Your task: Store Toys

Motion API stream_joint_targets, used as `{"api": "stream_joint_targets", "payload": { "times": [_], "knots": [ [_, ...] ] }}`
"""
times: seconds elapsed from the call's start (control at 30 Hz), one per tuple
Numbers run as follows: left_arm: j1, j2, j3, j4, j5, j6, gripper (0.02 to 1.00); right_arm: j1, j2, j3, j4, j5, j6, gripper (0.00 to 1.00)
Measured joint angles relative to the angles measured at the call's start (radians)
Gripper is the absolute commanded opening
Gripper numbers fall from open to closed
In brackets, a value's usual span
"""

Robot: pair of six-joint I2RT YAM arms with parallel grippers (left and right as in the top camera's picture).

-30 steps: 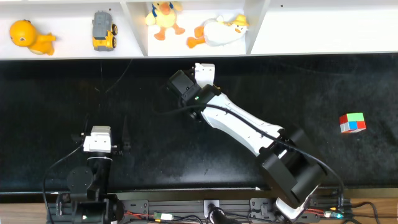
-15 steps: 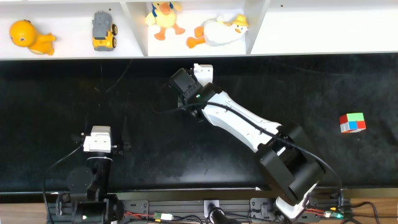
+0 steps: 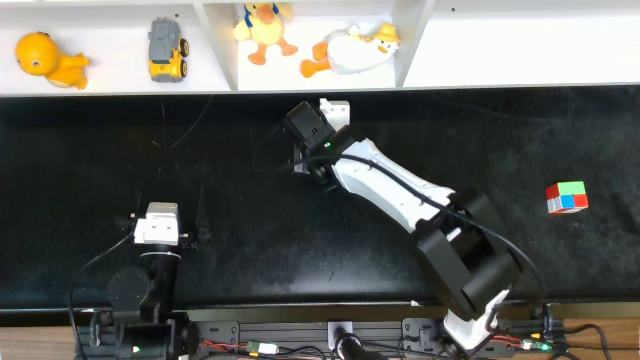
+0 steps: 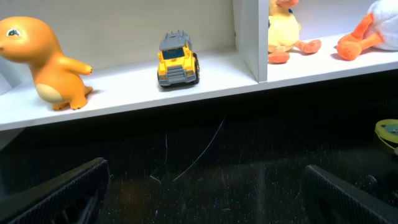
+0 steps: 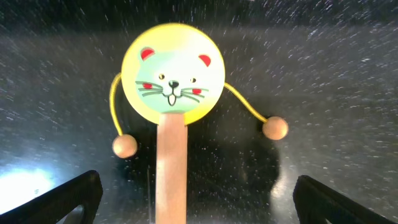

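A wooden rattle drum [image 5: 173, 74] with a yellow cat face and two beads on strings lies on the black table. My right gripper [image 5: 199, 205] hangs open over it, its handle [image 5: 170, 174] running between the two fingers. In the top view the right gripper [image 3: 312, 165] sits mid-table near the white shelf [image 3: 420, 60] and covers the drum. The drum's yellow edge [image 4: 387, 130] peeks in at the left wrist view's side. My left gripper [image 3: 168, 207] rests open and empty near its base, facing the shelf. A colourful cube [image 3: 566, 197] lies at the far right.
The shelf's compartments hold an orange dinosaur [image 3: 50, 57], a yellow truck [image 3: 166, 48], a yellow duck plush [image 3: 264, 30] and a white duck plush [image 3: 355, 48]. The shelf's rightmost compartment [image 3: 530, 40] has nothing in it. Black table [image 3: 90, 150] stretches between the arms.
The right gripper has shifted a little to the right and toward the shelf. The left arm has stayed still.
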Motion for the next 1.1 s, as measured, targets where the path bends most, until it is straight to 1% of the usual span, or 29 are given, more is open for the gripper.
{"api": "stream_joint_targets", "payload": {
  "times": [0.1,0.17,0.2,0.23,0.27,0.33,0.43,0.57,0.6,0.93,1.1],
  "knots": [
    [0.000,0.000,0.000,0.000,0.000,0.000,0.998,-0.001,0.019,0.003,0.003,-0.013,-0.007,1.000],
    [0.000,0.000,0.000,0.000,0.000,0.000,0.998,-0.001,0.021,0.004,0.005,-0.018,-0.013,0.956],
    [0.000,0.000,0.000,0.000,0.000,0.000,0.998,-0.001,0.021,0.004,0.004,-0.021,-0.015,0.899],
    [0.000,0.000,0.000,0.000,0.000,0.000,0.998,-0.001,0.021,0.005,0.006,-0.026,-0.019,0.794],
    [0.000,0.000,0.000,0.000,0.000,0.000,0.996,-0.001,0.021,0.005,0.008,-0.028,-0.025,0.643],
    [0.000,0.000,0.000,0.000,0.000,0.000,0.998,-0.001,0.022,0.006,0.006,-0.033,-0.028,0.432],
    [0.000,0.000,0.000,0.000,0.000,0.000,0.998,-0.001,0.023,0.009,0.003,-0.037,-0.036,0.259],
    [0.000,0.000,0.000,0.000,0.000,0.000,0.998,-0.001,0.024,0.010,0.005,-0.037,-0.038,0.062],
    [0.000,0.000,0.000,0.000,0.000,0.000,0.998,0.000,0.024,0.010,0.006,-0.037,-0.039,0.042],
    [0.000,0.000,0.000,0.000,0.000,0.000,0.998,0.019,0.016,0.000,0.008,-0.036,-0.057,0.042],
    [0.000,0.000,0.000,0.000,0.000,0.000,0.998,0.003,-0.112,-0.139,0.001,-0.026,-0.065,0.042]
  ]
}}
